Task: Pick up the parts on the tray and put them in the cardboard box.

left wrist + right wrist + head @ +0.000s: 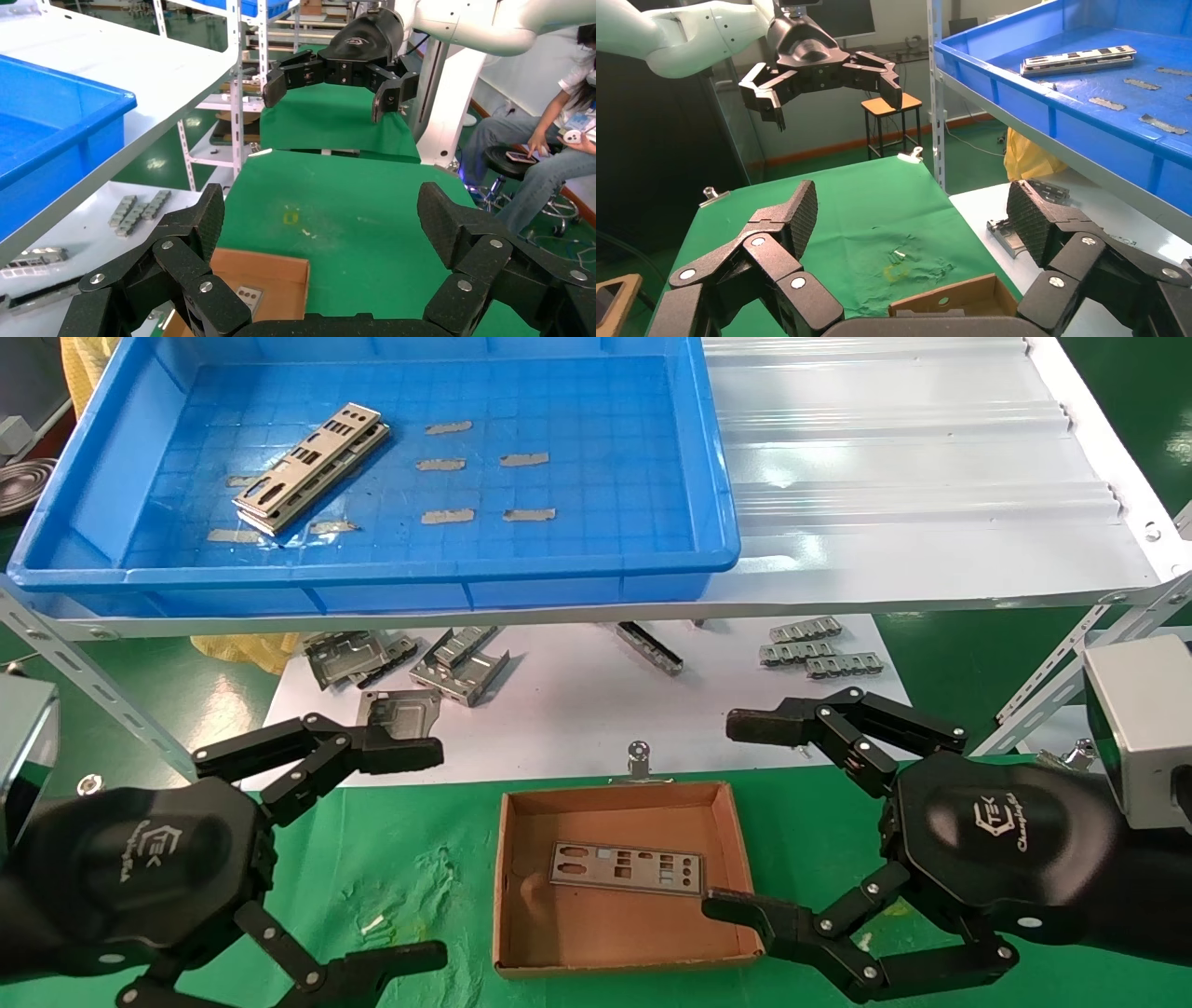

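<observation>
**Desk:** Where do things stand?

**Photographer:** One plate (626, 869) lies in the cardboard box (521, 933); stacked plates (310, 467) wait in the blue tray (717, 467) beyond it. Left gripper (419, 850) and right gripper (736, 817) flank the box, jaws apart, empty.

**Desk:** The risk?

**Photographer:** Probably pinching two thin plates together.

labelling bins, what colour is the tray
Bright blue tray, grid-patterned floor; head view shows it best.

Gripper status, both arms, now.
Left gripper: open, holding nothing, over the green table left of the cardboard box.
Right gripper: open, holding nothing, at the box's right side.
</observation>
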